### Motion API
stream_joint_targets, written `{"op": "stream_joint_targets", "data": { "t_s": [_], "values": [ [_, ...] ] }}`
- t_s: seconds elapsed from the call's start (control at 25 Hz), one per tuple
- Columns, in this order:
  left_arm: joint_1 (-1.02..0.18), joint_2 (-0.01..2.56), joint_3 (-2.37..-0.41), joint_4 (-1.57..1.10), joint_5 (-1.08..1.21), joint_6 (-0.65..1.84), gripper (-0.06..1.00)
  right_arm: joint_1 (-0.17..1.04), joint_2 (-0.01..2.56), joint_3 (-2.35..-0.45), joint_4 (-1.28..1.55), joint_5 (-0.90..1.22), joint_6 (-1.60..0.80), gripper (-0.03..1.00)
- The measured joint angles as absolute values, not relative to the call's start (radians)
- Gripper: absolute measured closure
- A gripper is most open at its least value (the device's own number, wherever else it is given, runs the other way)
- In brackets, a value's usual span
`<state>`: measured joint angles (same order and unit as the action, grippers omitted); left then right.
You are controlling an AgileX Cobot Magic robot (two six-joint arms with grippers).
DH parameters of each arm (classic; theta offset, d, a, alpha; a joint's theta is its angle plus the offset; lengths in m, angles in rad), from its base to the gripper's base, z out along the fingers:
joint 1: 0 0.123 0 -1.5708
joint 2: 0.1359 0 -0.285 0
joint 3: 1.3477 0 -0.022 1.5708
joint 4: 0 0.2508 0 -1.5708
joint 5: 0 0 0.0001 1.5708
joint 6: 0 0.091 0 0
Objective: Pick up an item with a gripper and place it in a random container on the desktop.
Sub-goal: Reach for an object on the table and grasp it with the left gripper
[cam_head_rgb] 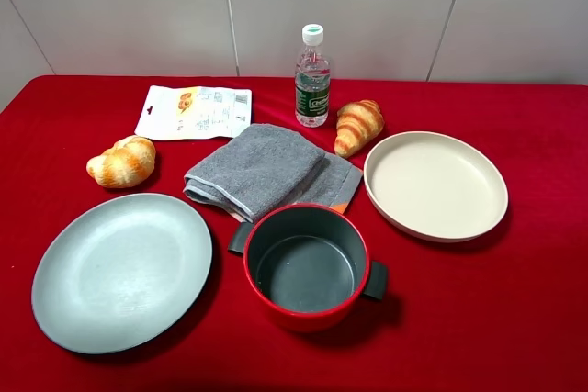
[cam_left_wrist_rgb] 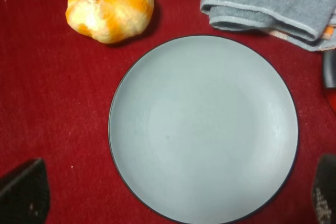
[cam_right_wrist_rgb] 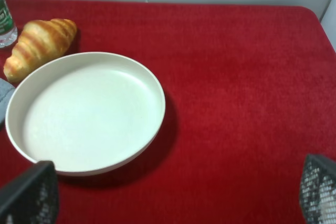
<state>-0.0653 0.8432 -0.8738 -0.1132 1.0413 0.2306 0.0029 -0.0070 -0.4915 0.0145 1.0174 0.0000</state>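
Observation:
The bread roll (cam_head_rgb: 121, 162) lies on the red desktop (cam_head_rgb: 514, 319) at the far left, just behind the grey plate; it also shows in the left wrist view (cam_left_wrist_rgb: 110, 4). The red pot (cam_head_rgb: 307, 265) with a dark grey inside stands empty at front centre. Neither arm shows in the exterior high view. My left gripper (cam_left_wrist_rgb: 173, 198) is open and empty above the grey plate, its fingertips (cam_left_wrist_rgb: 23, 192) wide apart. My right gripper (cam_right_wrist_rgb: 173, 192) is open and empty above the red desktop near the cream dish.
A flat grey plate (cam_head_rgb: 122, 271) lies front left. A cream shallow dish (cam_head_rgb: 435, 184) sits at the right. A striped croissant (cam_head_rgb: 357, 126), a water bottle (cam_head_rgb: 312, 77), a folded grey towel (cam_head_rgb: 266, 172) and a printed packet (cam_head_rgb: 195, 112) lie behind the pot.

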Motion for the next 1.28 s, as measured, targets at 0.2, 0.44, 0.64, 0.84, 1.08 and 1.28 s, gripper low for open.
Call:
{"op": "stream_joint_targets", "data": {
  "t_s": [0.2,0.44,0.64,0.84,1.08,1.28],
  "values": [
    [-0.065,0.953,-0.918,-0.113,1.037,0.234,-0.05,0.003,-0.007,-0.492,0.015,1.017,0.0,0.27],
    [-0.065,1.075,-0.963,-0.113,1.006,0.237,-0.05,0.003,-0.007,-0.492,0.015,1.017,0.0,0.27],
    [-0.065,1.176,-0.974,-0.113,0.963,0.259,-0.05,0.003,-0.007,-0.492,0.015,1.017,0.0,0.27],
    [-0.065,1.282,-0.975,-0.113,0.908,0.272,-0.05,0.003,-0.007,-0.492,0.015,1.017,0.0,0.27],
    [-0.065,1.425,-1.03,-0.113,0.892,0.299,-0.05,0.003,-0.007,-0.492,0.015,1.017,0.0,0.27],
    [-0.065,1.546,-1.088,-0.113,0.872,0.326,-0.05,0.003,-0.007,-0.492,0.015,1.017,0.0,0.27]
  ]
}}
